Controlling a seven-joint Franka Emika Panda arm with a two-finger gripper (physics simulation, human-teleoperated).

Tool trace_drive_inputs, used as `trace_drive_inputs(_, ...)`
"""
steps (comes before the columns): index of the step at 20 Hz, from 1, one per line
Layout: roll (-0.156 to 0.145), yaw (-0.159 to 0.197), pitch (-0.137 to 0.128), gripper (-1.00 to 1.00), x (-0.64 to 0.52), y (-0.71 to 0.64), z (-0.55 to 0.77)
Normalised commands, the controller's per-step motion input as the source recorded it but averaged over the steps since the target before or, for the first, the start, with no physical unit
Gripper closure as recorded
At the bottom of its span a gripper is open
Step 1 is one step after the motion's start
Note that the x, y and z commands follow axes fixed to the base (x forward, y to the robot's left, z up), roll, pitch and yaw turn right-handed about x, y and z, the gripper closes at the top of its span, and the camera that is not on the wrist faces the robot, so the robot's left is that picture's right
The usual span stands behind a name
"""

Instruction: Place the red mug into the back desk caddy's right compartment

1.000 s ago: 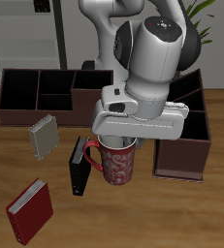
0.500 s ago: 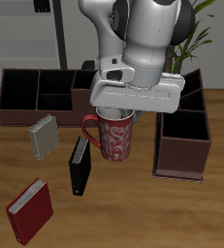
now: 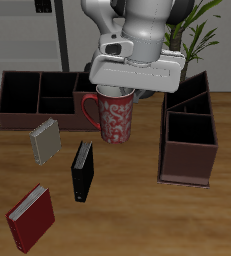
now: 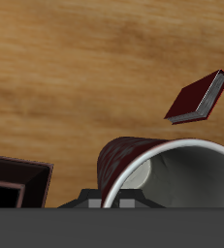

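gripper [image 3: 120,94] pinching rim of red mug [image 3: 114,118], mug lifted off table [image 3: 137,215], hanging just in front of back desk caddy [image 3: 37,96]. black book [image 3: 82,170], grey book [image 3: 44,141], red book [image 3: 31,218] nearer table's front edge than caddy.

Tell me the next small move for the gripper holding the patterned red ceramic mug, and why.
Probably carry the patterned red ceramic mug farther back toward the long, low dark-brown caddy. The gripper holds the mug by its rim, apparently lifted off the wooden table, with the caddy just behind it. I can see the large end compartment, not hidden behind the arm.
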Motion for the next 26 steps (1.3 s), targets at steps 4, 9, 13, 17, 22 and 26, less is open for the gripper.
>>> trace_drive_inputs(4, 0.01, -0.006, -0.032, 1.0, -0.4, -0.07, 0.2)
trace_drive_inputs(9, -0.015, 0.003, -0.054, 1.0, -0.43, -0.14, 0.16)
trace_drive_inputs(13, -0.005, -0.008, -0.021, 1.0, -0.4, -0.18, 0.09)
trace_drive_inputs(17, -0.033, -0.023, -0.032, 1.0, -0.43, -0.24, 0.18)
trace_drive_inputs(22, -0.051, -0.032, -0.016, 1.0, -0.34, -0.21, 0.11)
trace_drive_inputs(26, -0.032, -0.016, -0.023, 1.0, -0.4, -0.04, 0.05)
